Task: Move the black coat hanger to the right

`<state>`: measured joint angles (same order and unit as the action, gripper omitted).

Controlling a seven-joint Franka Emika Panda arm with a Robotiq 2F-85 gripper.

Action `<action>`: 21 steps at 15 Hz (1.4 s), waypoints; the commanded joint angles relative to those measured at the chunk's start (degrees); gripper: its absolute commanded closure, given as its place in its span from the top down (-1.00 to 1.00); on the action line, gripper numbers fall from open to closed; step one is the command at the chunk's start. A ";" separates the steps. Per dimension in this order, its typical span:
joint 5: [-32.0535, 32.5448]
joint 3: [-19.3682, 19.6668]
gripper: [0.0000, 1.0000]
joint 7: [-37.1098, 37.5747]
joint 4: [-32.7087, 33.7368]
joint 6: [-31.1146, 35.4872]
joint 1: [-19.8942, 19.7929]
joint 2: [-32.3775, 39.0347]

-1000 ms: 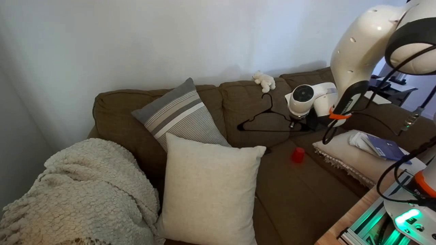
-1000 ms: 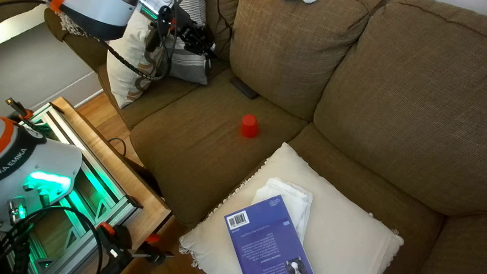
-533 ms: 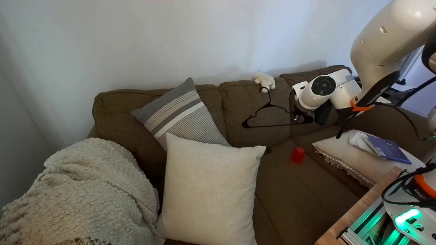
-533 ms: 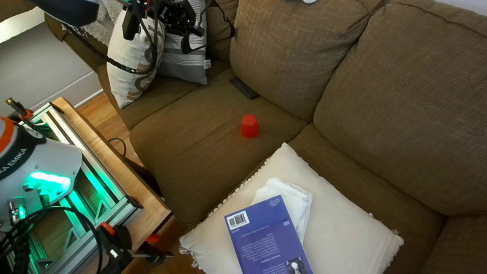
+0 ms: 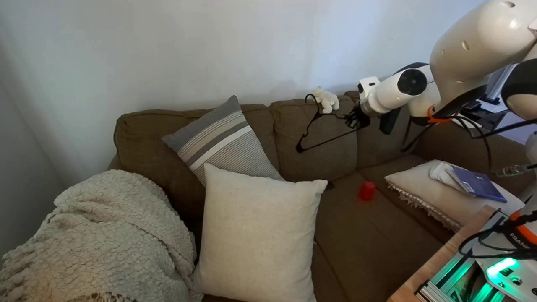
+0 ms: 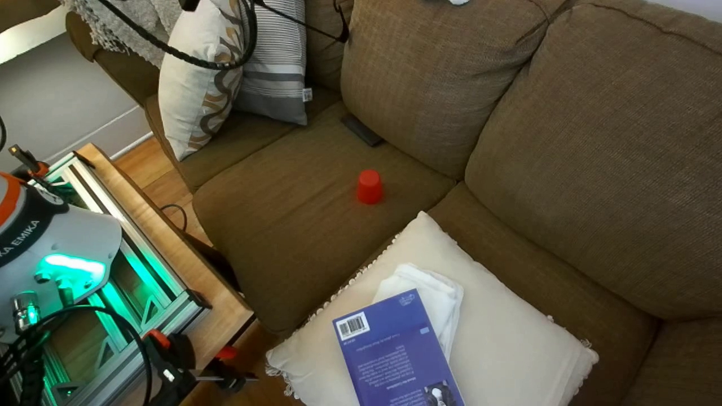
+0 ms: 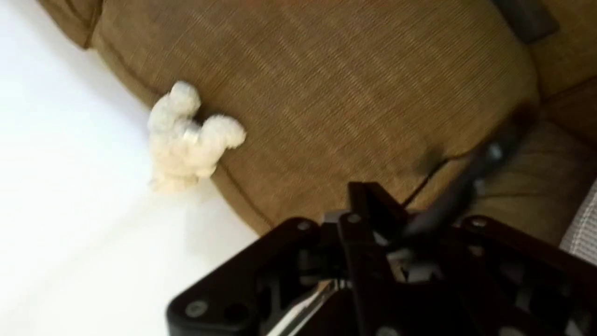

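Note:
The black coat hanger (image 5: 317, 114) is held in the air in front of the sofa back in an exterior view, its hook up and its long bar tilted. Its far part (image 6: 342, 36) shows at the top edge in an exterior view. My gripper (image 5: 353, 121) is shut on the hanger's right end. In the wrist view the fingertips (image 7: 373, 198) are together, and the hanger (image 7: 454, 196) runs out from them to the upper right, blurred. The exact grip spot is hidden by the dark fingers.
A white plush toy (image 5: 325, 100) sits on the sofa back, close to the hook in view. A striped pillow (image 5: 233, 144) and cream pillow (image 5: 260, 235) lean at left. A red cup (image 6: 370, 187), a dark remote (image 6: 361, 130) and a pillow with a book (image 6: 395, 349) are on the seat.
My gripper has risen with the hanger, out of the top of an exterior view. The hanger has tilted, its right end higher and its hook swung left. The other objects have not moved.

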<state>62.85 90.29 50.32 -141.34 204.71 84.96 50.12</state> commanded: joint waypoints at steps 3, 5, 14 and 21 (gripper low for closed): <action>-9.29 20.91 -0.96 -15.80 -10.09 6.34 16.68 3.84; -15.22 24.86 -0.96 -22.62 -12.96 5.81 20.31 4.96; -36.74 22.67 -0.96 -34.67 -16.69 6.10 20.08 7.15; -42.30 22.71 -0.96 -22.52 -16.37 -7.68 17.97 15.36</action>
<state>21.20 113.64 22.42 -157.07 202.08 104.76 62.28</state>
